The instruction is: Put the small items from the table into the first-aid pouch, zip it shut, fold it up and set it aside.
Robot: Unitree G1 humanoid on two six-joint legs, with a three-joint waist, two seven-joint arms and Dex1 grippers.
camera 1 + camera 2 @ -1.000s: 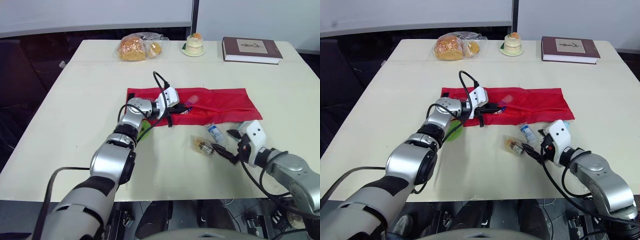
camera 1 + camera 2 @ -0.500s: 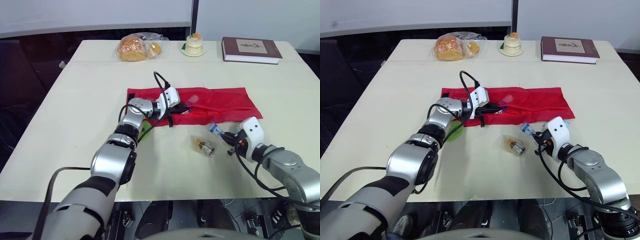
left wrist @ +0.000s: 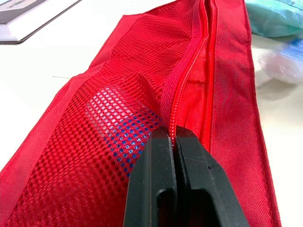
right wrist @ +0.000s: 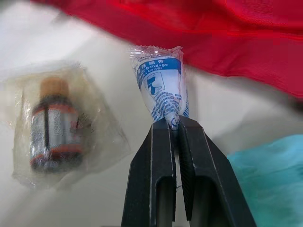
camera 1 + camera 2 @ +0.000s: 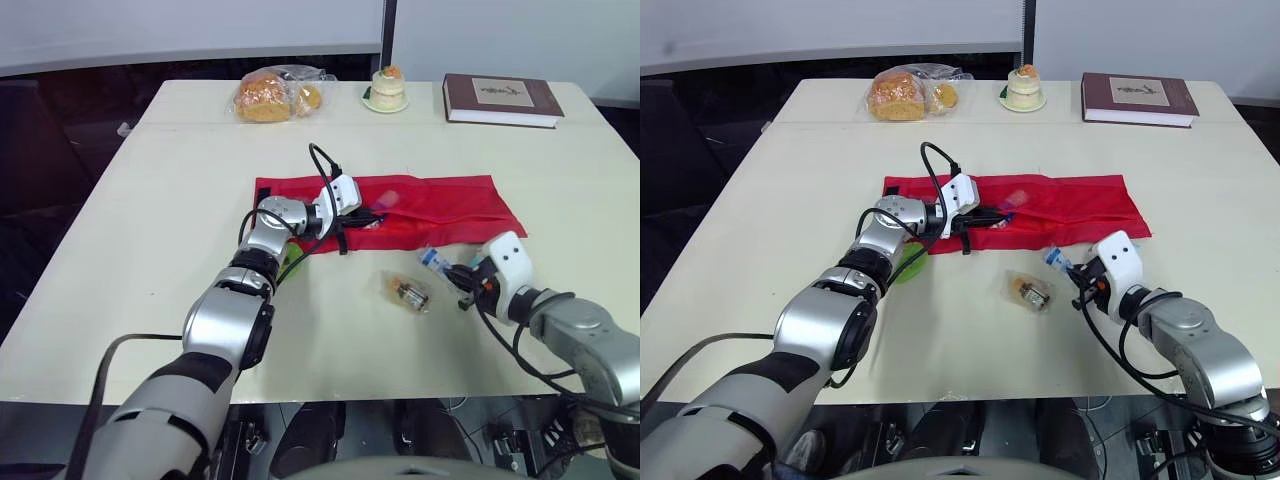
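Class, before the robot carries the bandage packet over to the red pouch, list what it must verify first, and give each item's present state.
1. Right end effector shut on the bandage packet: ok.
2. Left end effector shut on the red pouch at its zip: ok.
3. Pouch mouth open wide enough for the packet: cannot tell.
4. Bandage packet apart from the bagged bottle: ok.
5. All small items packed: not ok. The bagged bottle and a teal item lie outside the pouch.
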